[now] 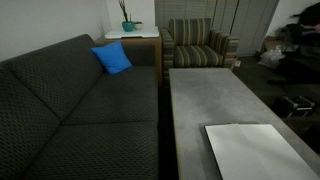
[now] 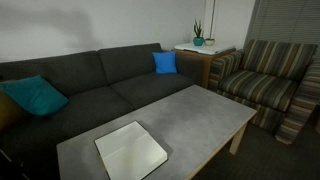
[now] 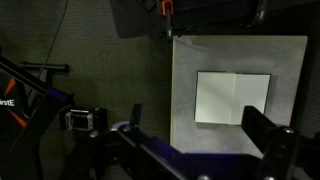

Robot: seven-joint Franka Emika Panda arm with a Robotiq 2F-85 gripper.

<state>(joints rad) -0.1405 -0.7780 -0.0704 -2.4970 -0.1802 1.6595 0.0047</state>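
Observation:
In the wrist view my gripper (image 3: 200,125) comes in from the bottom edge, open, with nothing between its two dark fingers (image 3: 266,128). It hangs high above a grey coffee table (image 3: 185,100). An open book with blank white pages lies flat on the table, just beyond the fingertips in this view. Both exterior views show the same open book (image 1: 252,150) (image 2: 131,150) near one end of the table (image 1: 210,95) (image 2: 190,112). The gripper itself is not visible in either exterior view.
A dark grey sofa (image 1: 70,110) (image 2: 100,85) runs along the table and carries a blue cushion (image 1: 113,58) (image 2: 165,62) and a teal cushion (image 2: 35,95). A striped armchair (image 1: 200,45) (image 2: 265,85) and a side table with a plant (image 2: 198,42) stand beyond. Black gear with cables (image 3: 30,95) sits on the floor.

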